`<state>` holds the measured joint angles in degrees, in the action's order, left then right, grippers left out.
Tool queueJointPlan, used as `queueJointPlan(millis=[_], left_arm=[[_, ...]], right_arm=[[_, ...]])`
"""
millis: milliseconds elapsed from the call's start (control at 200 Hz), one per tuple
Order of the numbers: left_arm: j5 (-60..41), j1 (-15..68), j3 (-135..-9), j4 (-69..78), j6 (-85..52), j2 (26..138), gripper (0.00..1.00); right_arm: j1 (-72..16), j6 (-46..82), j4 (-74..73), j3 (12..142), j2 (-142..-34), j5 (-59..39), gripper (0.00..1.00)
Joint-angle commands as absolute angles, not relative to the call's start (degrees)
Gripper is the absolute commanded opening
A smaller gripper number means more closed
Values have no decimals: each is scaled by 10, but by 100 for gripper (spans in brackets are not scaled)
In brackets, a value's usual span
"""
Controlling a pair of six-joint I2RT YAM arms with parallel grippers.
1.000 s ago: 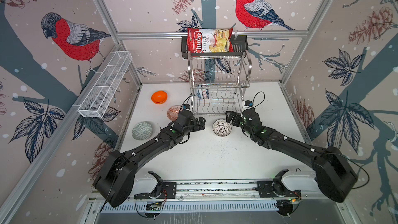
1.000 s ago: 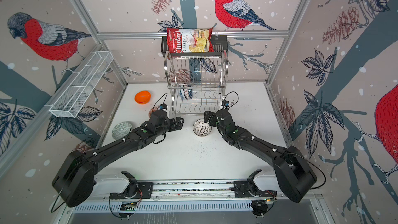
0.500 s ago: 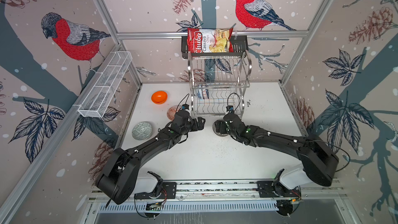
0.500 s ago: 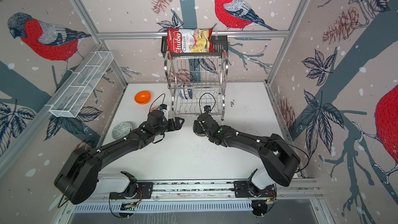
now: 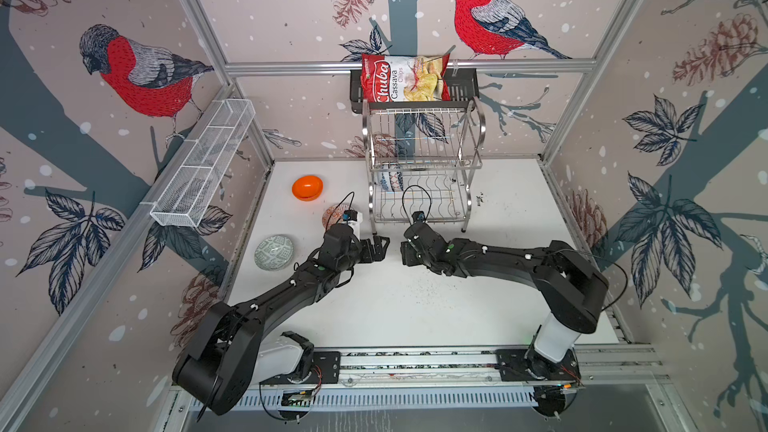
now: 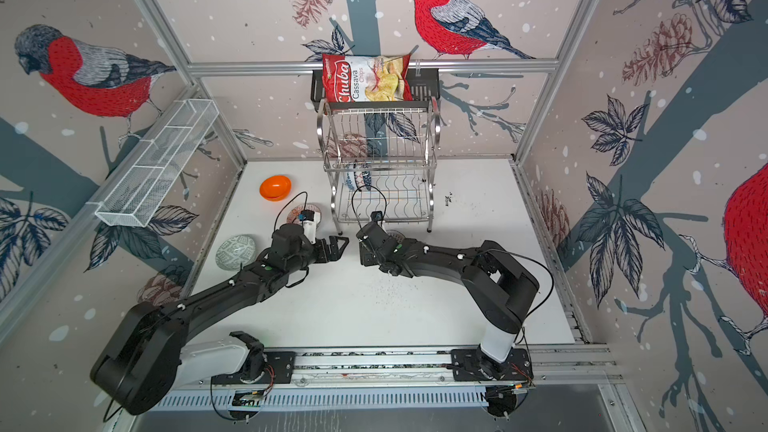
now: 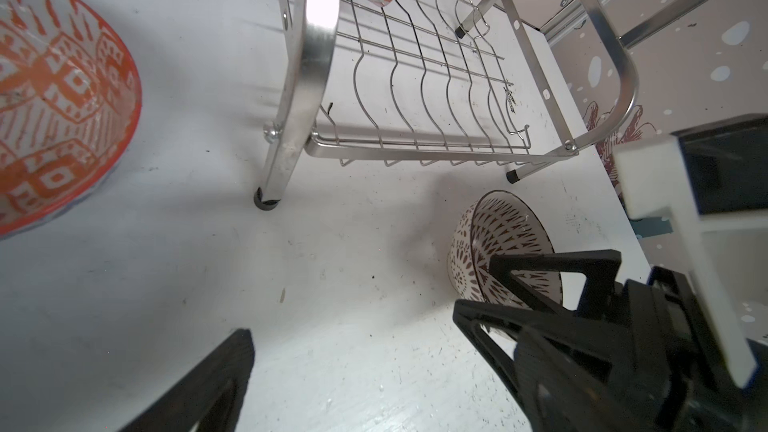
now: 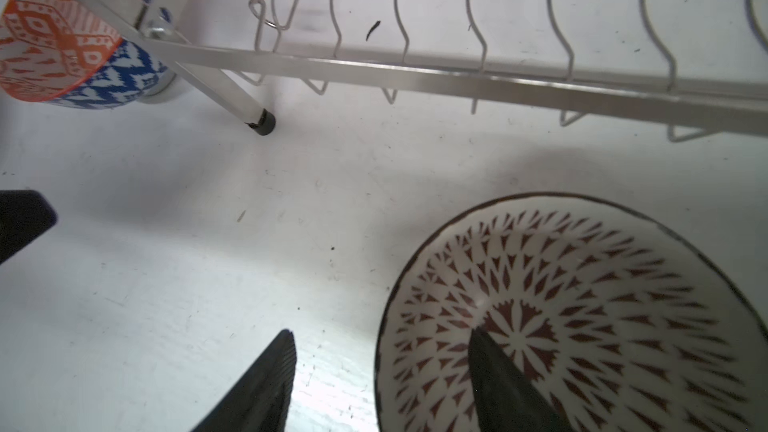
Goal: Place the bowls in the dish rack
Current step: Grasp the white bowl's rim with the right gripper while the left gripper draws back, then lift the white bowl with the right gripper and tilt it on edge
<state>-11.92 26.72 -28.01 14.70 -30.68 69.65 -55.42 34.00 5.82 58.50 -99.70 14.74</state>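
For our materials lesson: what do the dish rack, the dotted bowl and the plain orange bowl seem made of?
Dish rack: likely polished steel, by its mirror-bright tubes and thin wires. Dotted bowl: probably glazed ceramic, glossy with a painted pattern. Orange bowl: glossy; plastic or glaze, unclear.

Dish rack [image 5: 424, 168] at back centre of bench [image 5: 415, 309]; shelf [image 5: 461, 91] with chips bag [image 5: 403, 78] above and behind it. Two racked bowls [image 5: 390, 181] sit in lower tier, left end. On the bench left of rack: far bowl [image 5: 307, 187], middle bowl [image 5: 332, 214], near bowl [image 5: 273, 252]. Front bowl [image 8: 582, 305] lies just before rack.

Dish rack [image 5: 419, 201] lower tier: slots free right of two racked bowls [image 5: 390, 179]. Tabletop [image 5: 415, 309] before its left front leg [image 5: 371, 224] bare for my fingers [image 8: 266, 376].
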Motion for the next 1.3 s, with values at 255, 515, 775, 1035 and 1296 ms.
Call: queueJointPlan(millis=[255,515,775,1035,1296], left_arm=[[-106,266,-247,200,-293,644,98],[-101,266,-238,216,-295,646,98],[-100,266,-241,213,-296,646,98],[-104,266,-241,210,-296,644,98],[-113,266,-241,213,-295,633,98]], right_arm=[[-550,327,66,602,-1030,167,45],[-549,324,64,597,-1025,175,21],[-542,326,2,545,-974,116,3],[-524,325,-41,505,-905,60,1],[-489,334,-148,430,-796,-43,0]])
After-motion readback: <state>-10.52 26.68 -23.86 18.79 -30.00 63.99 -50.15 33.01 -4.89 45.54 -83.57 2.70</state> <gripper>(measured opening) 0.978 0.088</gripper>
